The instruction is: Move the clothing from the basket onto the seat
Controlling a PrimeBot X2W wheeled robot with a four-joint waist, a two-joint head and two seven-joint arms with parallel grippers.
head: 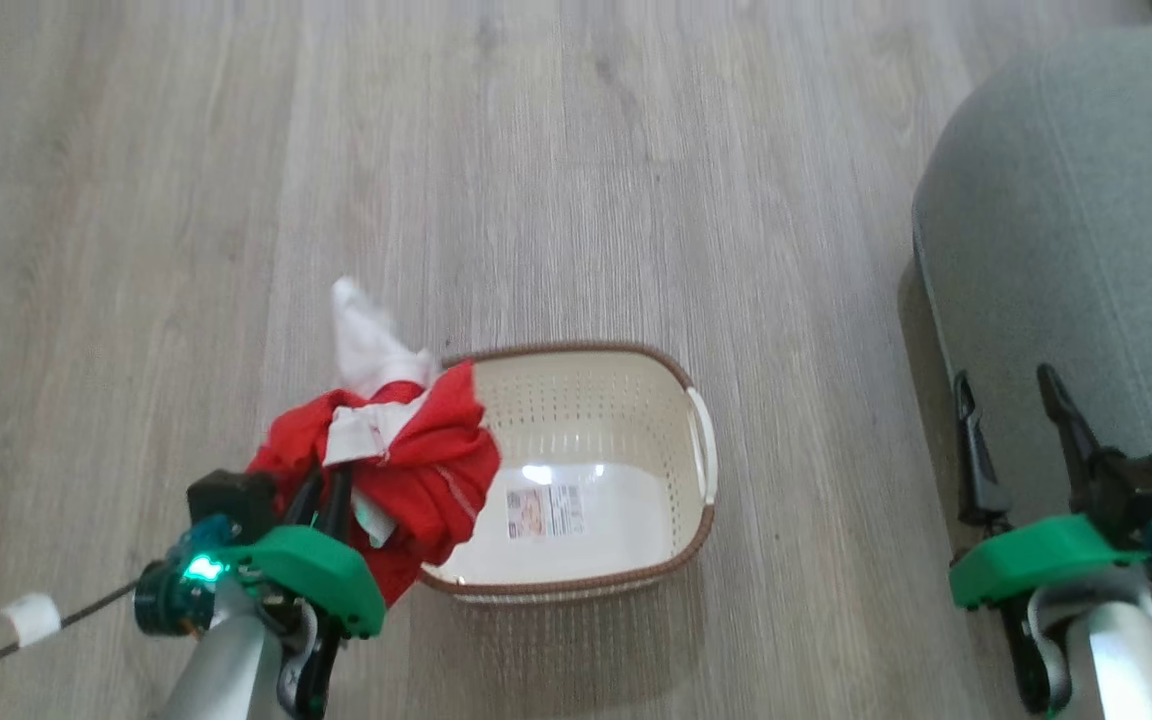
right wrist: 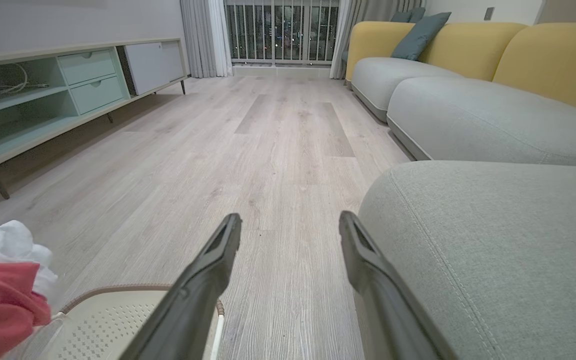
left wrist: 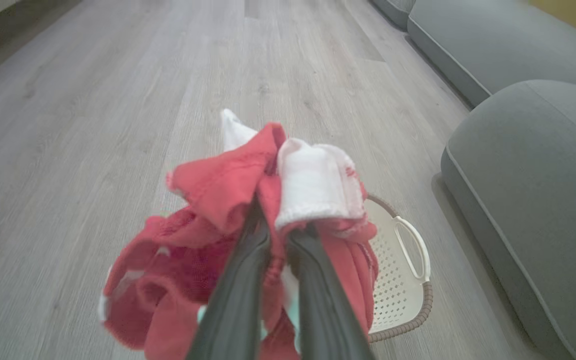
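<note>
A bundle of red and white clothing (head: pixel 401 440) hangs over the left end of the cream basket (head: pixel 636 400), pinched in my left gripper (head: pixel 324 490), which is shut on it. The left wrist view has the two dark fingers closed into the red clothing (left wrist: pixel 208 200), with the basket (left wrist: pixel 403 280) below and to the right. The basket's inside is bare down to its label sticker (head: pixel 544 511). My right gripper (head: pixel 1016 410) is open and holds nothing, its fingertips at the edge of the grey-green seat (head: pixel 1086 220). In the right wrist view the gripper (right wrist: pixel 290 227) points past the seat (right wrist: pixel 493 250).
Pale wood floor (head: pixel 586 150) lies all around the basket. A low cabinet with drawers (right wrist: pixel 58 85) lines the far left wall. More grey cushions with yellow backs (right wrist: pixel 468 55) run along the right. A cable with white tape (head: pixel 31 618) trails by my left arm.
</note>
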